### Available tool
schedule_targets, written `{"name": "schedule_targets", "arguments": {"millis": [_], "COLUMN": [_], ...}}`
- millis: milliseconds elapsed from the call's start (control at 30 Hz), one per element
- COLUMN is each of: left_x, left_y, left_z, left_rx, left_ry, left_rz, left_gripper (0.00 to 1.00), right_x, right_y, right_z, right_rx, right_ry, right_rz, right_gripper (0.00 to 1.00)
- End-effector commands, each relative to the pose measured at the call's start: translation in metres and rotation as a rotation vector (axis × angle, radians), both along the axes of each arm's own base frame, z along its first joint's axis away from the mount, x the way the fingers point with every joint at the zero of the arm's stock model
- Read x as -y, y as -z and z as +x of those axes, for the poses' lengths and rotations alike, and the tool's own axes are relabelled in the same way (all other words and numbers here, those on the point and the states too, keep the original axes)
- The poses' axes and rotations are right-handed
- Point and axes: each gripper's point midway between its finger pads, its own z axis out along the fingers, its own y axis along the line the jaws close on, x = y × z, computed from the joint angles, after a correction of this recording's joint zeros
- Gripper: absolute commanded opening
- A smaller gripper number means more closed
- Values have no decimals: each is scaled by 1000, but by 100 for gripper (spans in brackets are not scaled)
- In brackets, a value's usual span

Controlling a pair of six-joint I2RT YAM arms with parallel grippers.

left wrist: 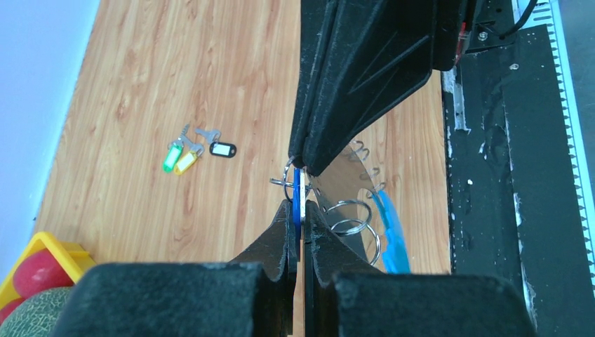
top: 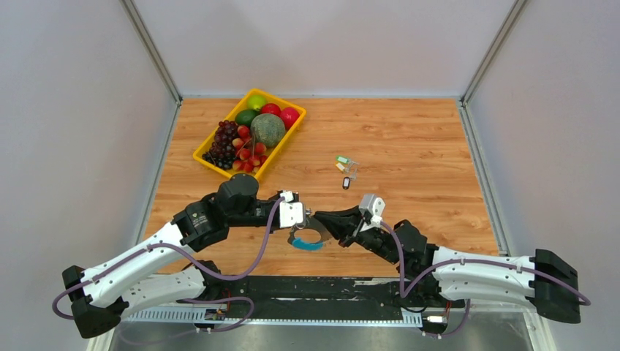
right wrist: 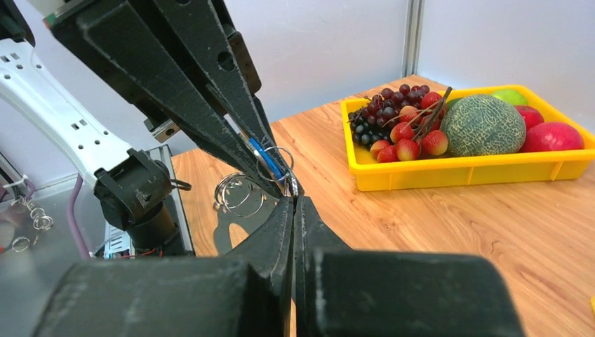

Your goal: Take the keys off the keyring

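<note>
My left gripper [left wrist: 297, 208] is shut on the blue tag [left wrist: 297, 188] of a key, high above the table's front middle [top: 303, 219]. My right gripper [right wrist: 293, 201] meets it tip to tip [top: 324, 219] and is shut on the edge of the keyring [left wrist: 349, 184]. The keyring is a silver loop with wire rings and a bright blue section [left wrist: 390, 235], and it hangs between and below the two grippers [top: 310, 238]. A small split ring [right wrist: 276, 163] sits at the blue tag. Green [left wrist: 170, 156], yellow [left wrist: 185, 163] and black [left wrist: 223, 149] tagged keys lie loose on the table.
A yellow tray [top: 207, 155] of fruit stands at the back left, also in the right wrist view [right wrist: 449, 172]. The loose keys lie right of centre [top: 346, 168]. The black base rail [top: 322, 289] runs along the near edge.
</note>
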Motion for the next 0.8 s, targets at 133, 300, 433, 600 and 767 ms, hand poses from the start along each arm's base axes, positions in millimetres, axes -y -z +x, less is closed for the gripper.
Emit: {"name": "schedule_targets", "arguments": {"millis": [133,300,433,600,767], "left_x": [8,7,7,8,9], "left_y": [-14,-9,-6,-4,-3], "left_z": [-8,-6,-3,-4,-6], "left_rx": [20,23,20,16,13], "left_ry": [61,52,45,49,61], "left_rz": [-51,-37,-25,-18,-16], "left_gripper": [0,0,0,0,0], "right_x": [-5,-14,-21,-28,-35], "right_y": [-32,-28,-26,-23,-18], "right_z": [4,6,4,-2,-9], "right_rx": [-109,-176,-197,-204,-209], "right_ry": [4,-5,-31,-72,-120], "right_rz": [59,5,-35,-64,-101], "right_gripper": [0,0,0,0,0]}}
